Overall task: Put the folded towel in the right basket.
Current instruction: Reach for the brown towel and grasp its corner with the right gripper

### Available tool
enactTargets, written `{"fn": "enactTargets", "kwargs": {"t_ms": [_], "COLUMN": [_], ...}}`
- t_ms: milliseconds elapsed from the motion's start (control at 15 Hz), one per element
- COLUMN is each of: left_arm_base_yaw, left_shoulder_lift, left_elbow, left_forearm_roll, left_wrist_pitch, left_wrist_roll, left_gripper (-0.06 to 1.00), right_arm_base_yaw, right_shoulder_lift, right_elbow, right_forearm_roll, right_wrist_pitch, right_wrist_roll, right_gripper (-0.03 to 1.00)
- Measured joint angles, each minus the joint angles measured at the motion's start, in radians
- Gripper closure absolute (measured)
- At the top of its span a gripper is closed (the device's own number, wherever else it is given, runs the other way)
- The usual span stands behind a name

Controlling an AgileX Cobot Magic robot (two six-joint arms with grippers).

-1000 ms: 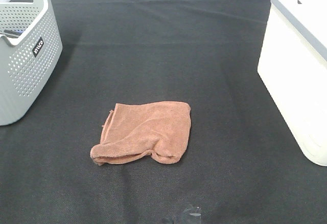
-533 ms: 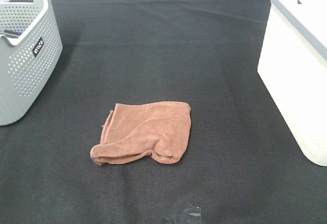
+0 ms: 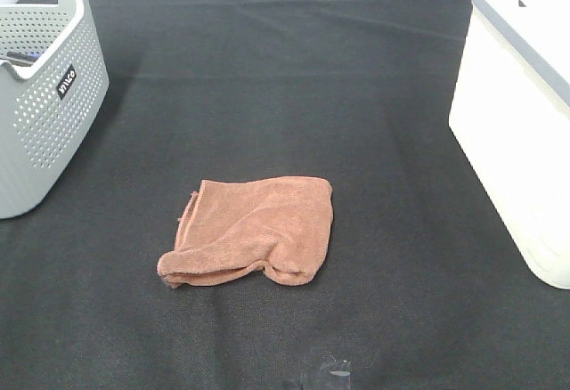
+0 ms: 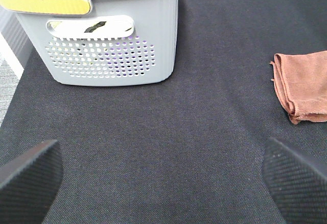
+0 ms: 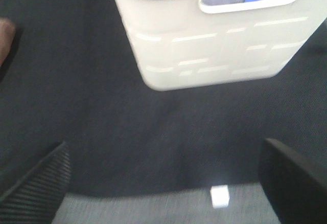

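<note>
The folded brown towel (image 3: 254, 228) lies flat on the black table cloth, near the middle front. It also shows in the left wrist view (image 4: 304, 83), and a sliver of it at the edge of the right wrist view (image 5: 5, 35). The right basket (image 3: 525, 114) is white with a grey rim and stands at the right edge; the right wrist view (image 5: 214, 40) shows it blurred. My left gripper (image 4: 163, 183) is open and empty, well short of the towel. My right gripper (image 5: 163, 183) is open and empty, in front of the white basket. Neither gripper shows in the exterior high view.
A grey perforated basket (image 3: 44, 96) stands at the left edge and holds some items; it also shows in the left wrist view (image 4: 102, 45). The black cloth's (image 3: 285, 69) front edge and a small white tag (image 5: 219, 196) show in the right wrist view.
</note>
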Motion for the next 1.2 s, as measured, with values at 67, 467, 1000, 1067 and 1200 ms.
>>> {"fn": "enactTargets", "kwargs": {"t_ms": [67,467,1000,1067,1200], "left_arm_base_yaw": [0.0,0.0,0.0,0.0,0.0], "left_shoulder_lift": [0.0,0.0,0.0,0.0,0.0], "left_elbow": [0.0,0.0,0.0,0.0,0.0], "left_forearm_roll": [0.0,0.0,0.0,0.0,0.0], "left_wrist_pitch": [0.0,0.0,0.0,0.0,0.0], "left_wrist_roll": [0.0,0.0,0.0,0.0,0.0], "left_gripper": [-0.05,-0.05,-0.05,-0.05,-0.05], "right_arm_base_yaw": [0.0,0.0,0.0,0.0,0.0], "right_shoulder_lift": [0.103,0.552,0.76,0.831,0.942], "right_elbow": [-0.074,-0.432,-0.548,-0.548,-0.548], "right_forearm_roll": [0.036,0.173,0.348,0.44,0.587], "right_wrist_pitch": [0.031,0.041,0.041,0.027,-0.022], "right_wrist_roll": [0.0,-0.002,-0.05,-0.098,-0.185], "right_gripper": [0.01,0.01,0.01,0.01,0.01]}}
